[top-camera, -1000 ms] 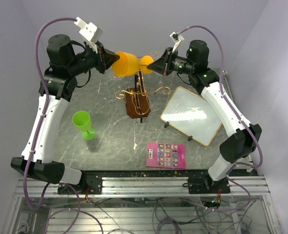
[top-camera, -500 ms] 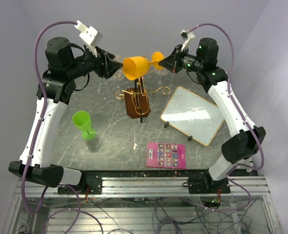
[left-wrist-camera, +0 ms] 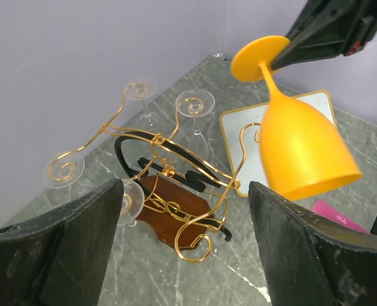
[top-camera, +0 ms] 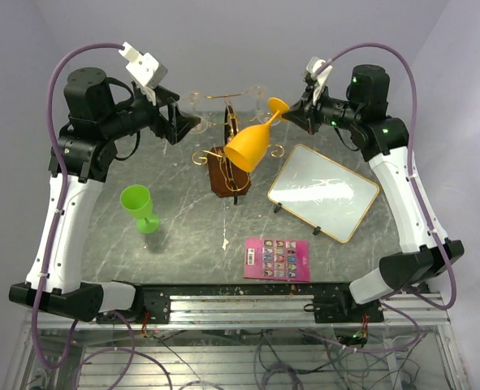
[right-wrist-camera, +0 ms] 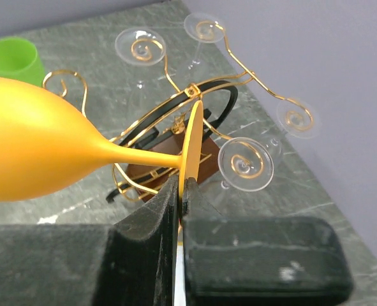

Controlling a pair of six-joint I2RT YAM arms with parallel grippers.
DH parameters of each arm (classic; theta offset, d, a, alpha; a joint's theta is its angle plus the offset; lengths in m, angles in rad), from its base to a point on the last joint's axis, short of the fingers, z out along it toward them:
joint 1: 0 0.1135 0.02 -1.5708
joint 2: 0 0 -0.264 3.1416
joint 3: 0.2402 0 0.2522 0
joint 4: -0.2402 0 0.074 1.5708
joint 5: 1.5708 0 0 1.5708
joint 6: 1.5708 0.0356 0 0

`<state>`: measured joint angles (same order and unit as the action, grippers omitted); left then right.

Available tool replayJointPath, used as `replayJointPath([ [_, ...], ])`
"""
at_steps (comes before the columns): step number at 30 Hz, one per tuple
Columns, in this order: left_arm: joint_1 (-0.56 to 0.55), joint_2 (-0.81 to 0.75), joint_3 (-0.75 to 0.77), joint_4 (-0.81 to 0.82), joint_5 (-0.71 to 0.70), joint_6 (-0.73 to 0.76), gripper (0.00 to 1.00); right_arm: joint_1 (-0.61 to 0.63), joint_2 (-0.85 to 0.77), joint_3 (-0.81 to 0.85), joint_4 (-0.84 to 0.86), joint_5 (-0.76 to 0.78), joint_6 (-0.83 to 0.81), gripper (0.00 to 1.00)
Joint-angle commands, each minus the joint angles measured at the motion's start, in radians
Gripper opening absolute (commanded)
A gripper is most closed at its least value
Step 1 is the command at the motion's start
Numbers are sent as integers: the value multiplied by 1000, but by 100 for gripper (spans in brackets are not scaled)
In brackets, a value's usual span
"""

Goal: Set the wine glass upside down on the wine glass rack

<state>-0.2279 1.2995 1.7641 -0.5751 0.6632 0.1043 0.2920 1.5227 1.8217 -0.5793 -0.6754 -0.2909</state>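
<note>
Wine glass (top-camera: pixel 252 147) foot in right hand (top-camera: pixel 287 113)

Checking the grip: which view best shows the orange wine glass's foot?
Right wrist: close up, the right gripper pinches the orange wine glass by its foot's rim. Left wrist shows it farther off; top external, small.

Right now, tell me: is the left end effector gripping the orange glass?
No, the left end effector is open, clear of the orange glass.
</note>
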Motion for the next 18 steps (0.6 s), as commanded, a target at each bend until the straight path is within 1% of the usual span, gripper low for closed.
replayJointPath([
  [1, 21, -9, 27, -5, 5, -12, 90, 0, -49, 49, -199, -42, -258, 0],
  [4, 39, -11, 15, 0, -23, -20, 93, 13, -60, 50, -264, -36, -339, 0],
  [7, 56, -9, 6, 7, -47, -37, 94, 37, -68, 38, -299, 19, -416, 0],
  [12, 82, -5, -12, 32, -80, -86, 98, 116, -67, 3, -304, 205, -486, 0],
  [18, 100, 1, -19, 44, -71, -94, 98, 229, -55, -37, -269, 424, -518, 0],
])
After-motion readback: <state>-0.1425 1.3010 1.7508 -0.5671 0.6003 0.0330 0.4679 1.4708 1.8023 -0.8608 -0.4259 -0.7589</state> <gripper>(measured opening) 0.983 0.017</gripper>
